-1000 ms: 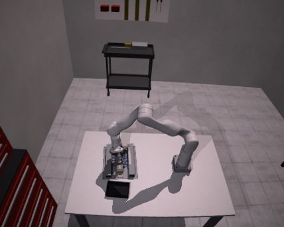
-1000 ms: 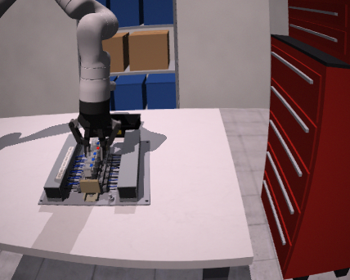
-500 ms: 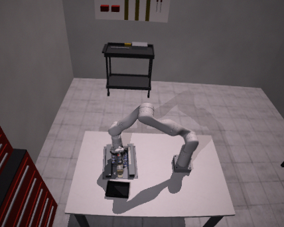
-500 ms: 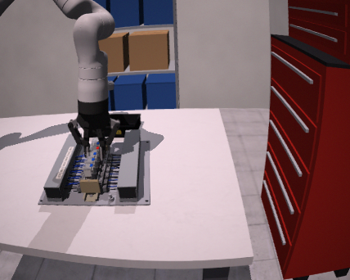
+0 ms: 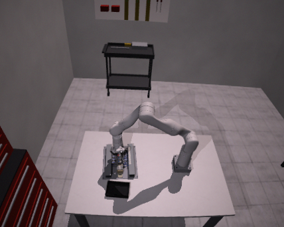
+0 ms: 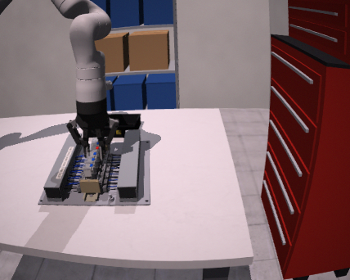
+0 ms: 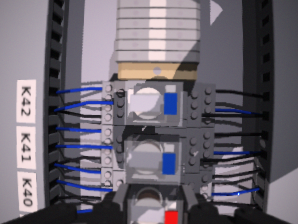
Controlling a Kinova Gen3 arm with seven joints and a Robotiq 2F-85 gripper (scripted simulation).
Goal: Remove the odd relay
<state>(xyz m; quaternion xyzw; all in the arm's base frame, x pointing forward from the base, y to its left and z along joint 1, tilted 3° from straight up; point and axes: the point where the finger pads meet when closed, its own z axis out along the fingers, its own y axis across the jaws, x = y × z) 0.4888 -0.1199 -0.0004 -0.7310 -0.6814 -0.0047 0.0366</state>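
One gripper [image 7: 157,212] is clamping the red-button relay [image 7: 156,210] at six o'clock of the wrist view, seated in the relay panel [image 6: 133,172]; pulling risks lifting the unfixed panel.

Top view looks down from afar, exterior sits table-side, wrist hangs close; all share the relay panel [image 5: 133,158].

Wrist view: two blue-button relays [image 7: 150,105], one red-button relay [image 7: 154,212], three labels [image 7: 25,101]
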